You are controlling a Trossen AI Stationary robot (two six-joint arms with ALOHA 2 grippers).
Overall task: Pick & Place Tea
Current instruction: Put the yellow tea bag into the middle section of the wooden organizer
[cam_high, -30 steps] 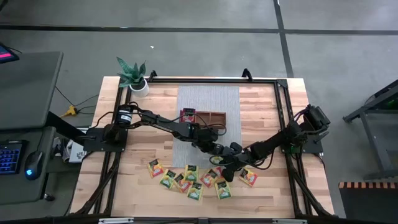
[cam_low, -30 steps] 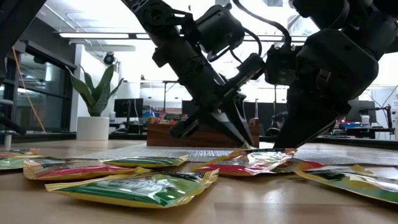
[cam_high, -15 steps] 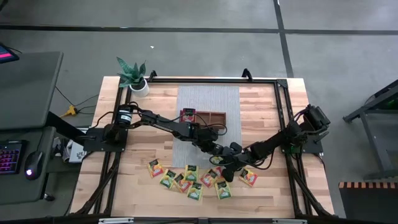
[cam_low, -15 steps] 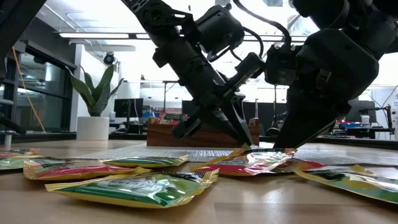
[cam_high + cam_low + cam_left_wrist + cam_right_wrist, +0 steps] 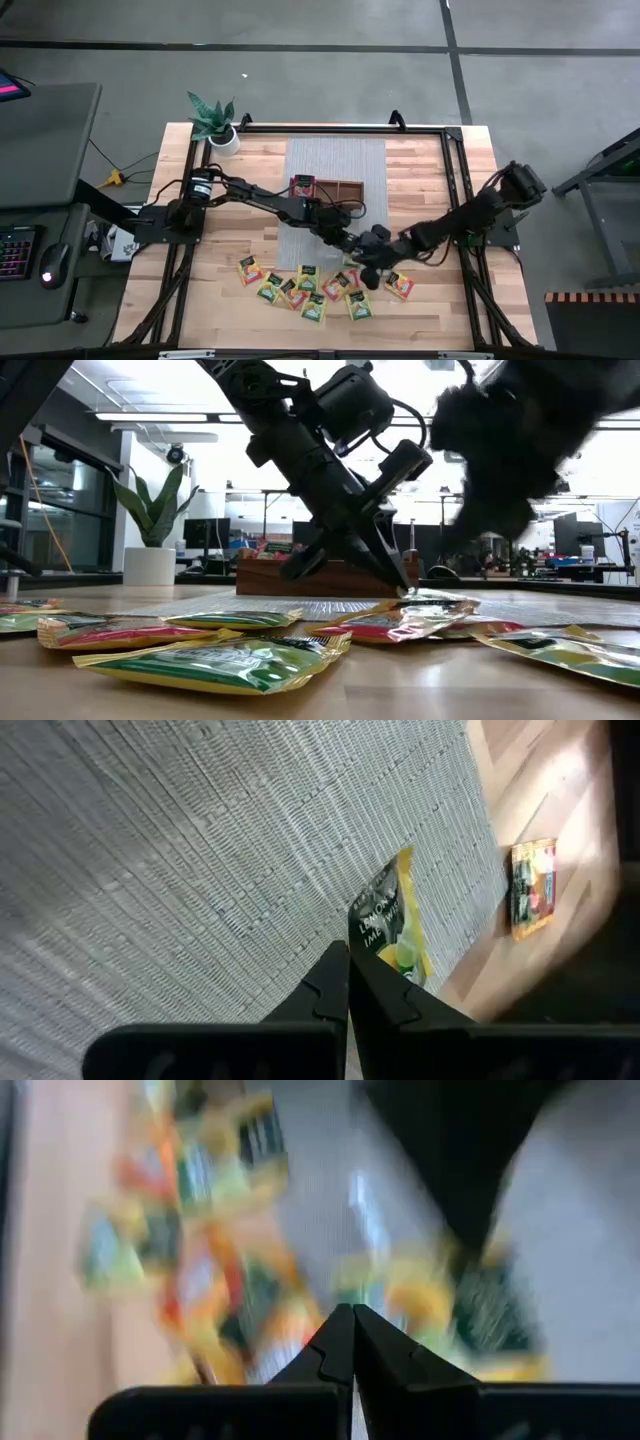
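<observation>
A yellow tea packet [image 5: 392,928] lies at the edge of the grey mat [image 5: 200,850], and the left gripper [image 5: 348,982] has its fingers pressed together on that packet's near edge. In the low view the left gripper's tips [image 5: 400,582] come down onto the crinkled packet [image 5: 440,600], which rests on the table.

The other tea packets [image 5: 300,286] lie scattered on the wooden table [image 5: 180,300] in front of the mat, red, yellow and green, some overlapping. One more packet [image 5: 530,898] lies on bare wood, apart from the pinched one.

The right gripper [image 5: 368,278] hangs just beside the left one, over the packets at the mat's front edge, its fingers closed on nothing.

Behind them on the mat stands the wooden tray [image 5: 328,188], with a red packet [image 5: 301,184] in its left compartment. A potted plant [image 5: 214,122] stands at the table's far left corner.
</observation>
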